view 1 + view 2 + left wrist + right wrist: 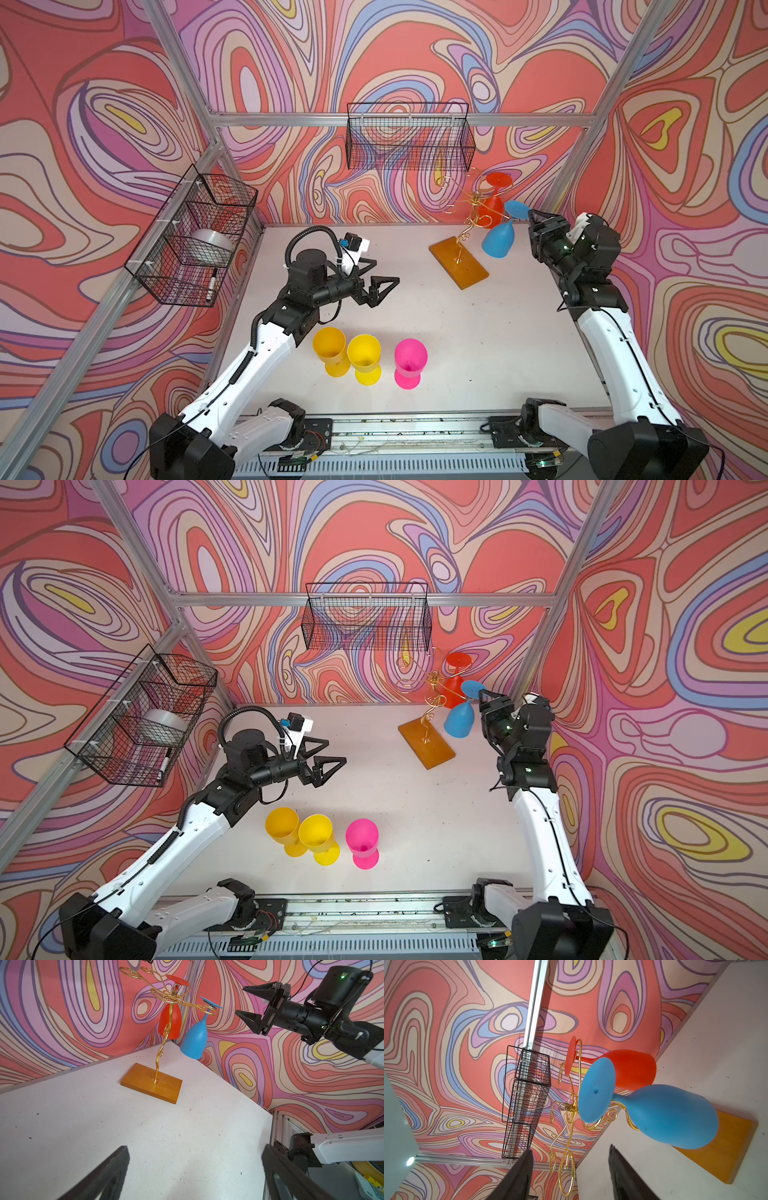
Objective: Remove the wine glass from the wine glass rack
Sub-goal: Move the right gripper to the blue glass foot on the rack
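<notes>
Tabletop white, scuffed, walls swirl-patterned, wine glass rack, left hand and right hand spread, empty

We see walls on three sides, covered all over in a swirling print of coral, lilac, blue, cream and yellow bands with dark outlines. Silver metal bars frame the corners, and one runs level along the back wall. A long black wire basket hangs from that level bar. A divided wire basket hangs on the slanting bar at the left, and in it we make out a clear roll and a pen. The tabletop is flat, off-white and lightly speckled with dark marks. A metal rail runs along its near edge. The light is even, with soft shadows.
</notes>
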